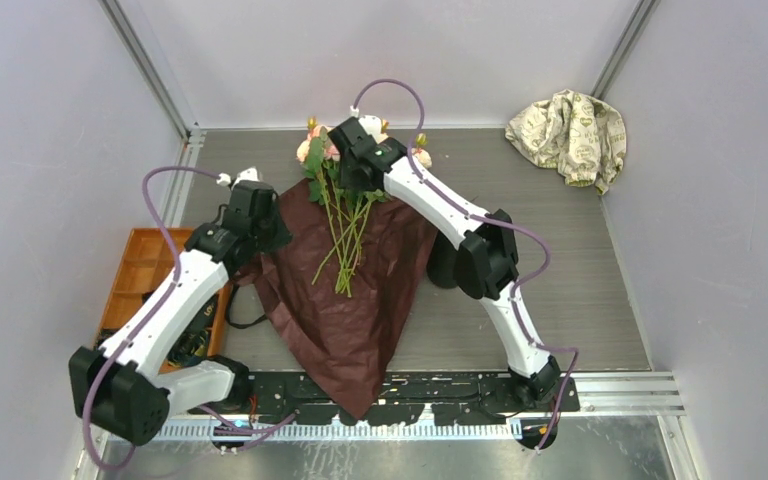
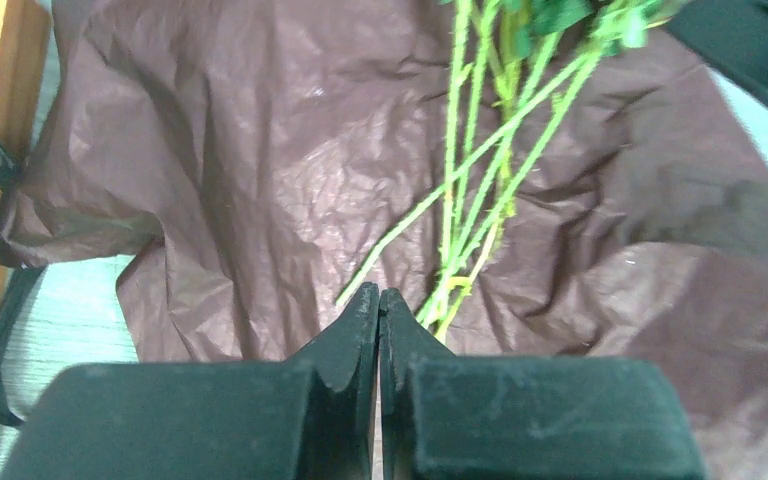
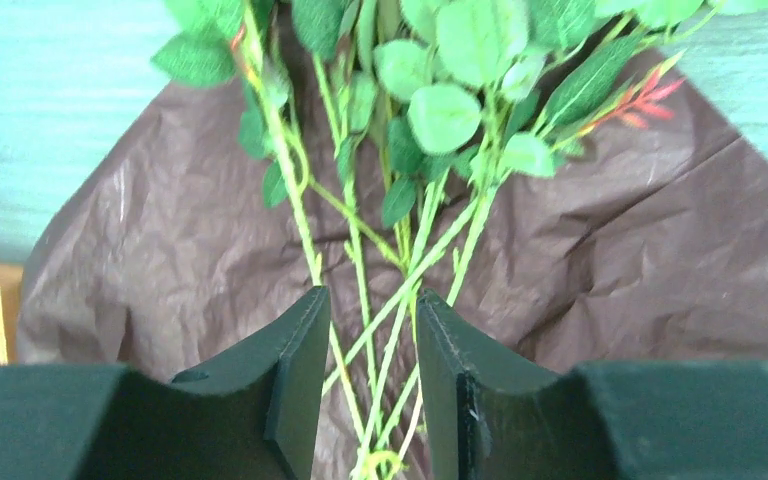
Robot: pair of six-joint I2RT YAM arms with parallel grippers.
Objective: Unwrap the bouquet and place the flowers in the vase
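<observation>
The right claw [image 3: 370,300] stands with its jaws apart astride the green stems, not pinching them as far as I can see. The left claw [image 2: 378,295] is pressed together on nothing, hovering over the dark red wrapping paper [image 1: 345,320]. That paper lies spread open under the flowers [image 1: 320,170], so the unwrapping looks done, while getting the bunch into the vase [image 1: 442,265] is yet to do. The blooms are partly hidden behind the right wrist. I take the vase to be that dark round shape tucked behind the right arm's elbow, though I can't be sure.
</observation>
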